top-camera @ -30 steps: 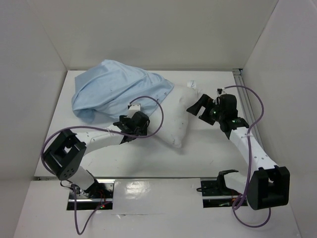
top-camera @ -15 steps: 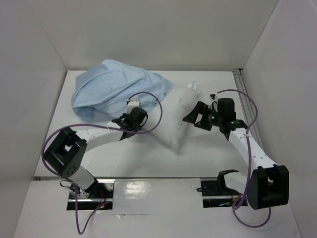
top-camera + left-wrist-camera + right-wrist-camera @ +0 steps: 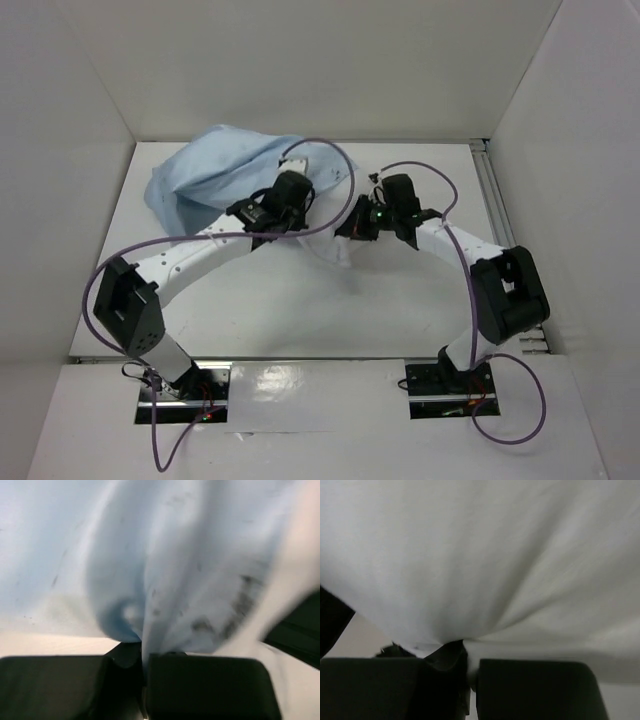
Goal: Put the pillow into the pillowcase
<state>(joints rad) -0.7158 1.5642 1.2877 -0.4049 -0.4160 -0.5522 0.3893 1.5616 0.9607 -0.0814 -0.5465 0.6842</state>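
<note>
The light blue pillowcase (image 3: 200, 178) lies bunched at the back left of the table. My left gripper (image 3: 300, 206) is at its right edge, shut on a fold of the blue cloth (image 3: 150, 595), which runs down between the jaws. The white pillow (image 3: 336, 246) is mostly hidden under both gripper heads; only a small crumpled part shows between them. My right gripper (image 3: 350, 228) is shut on a pinch of the pillow's white fabric (image 3: 485, 570). The two grippers stand close together near the table's middle.
White walls enclose the table on the left, back and right. A metal rail (image 3: 487, 175) runs along the back right edge. Purple cables (image 3: 335, 160) loop above both wrists.
My right gripper has swung left and shut on the pillow. The left gripper has shut on the pillowcase and carried it back and right. Much of the pillow has gone from sight.
</note>
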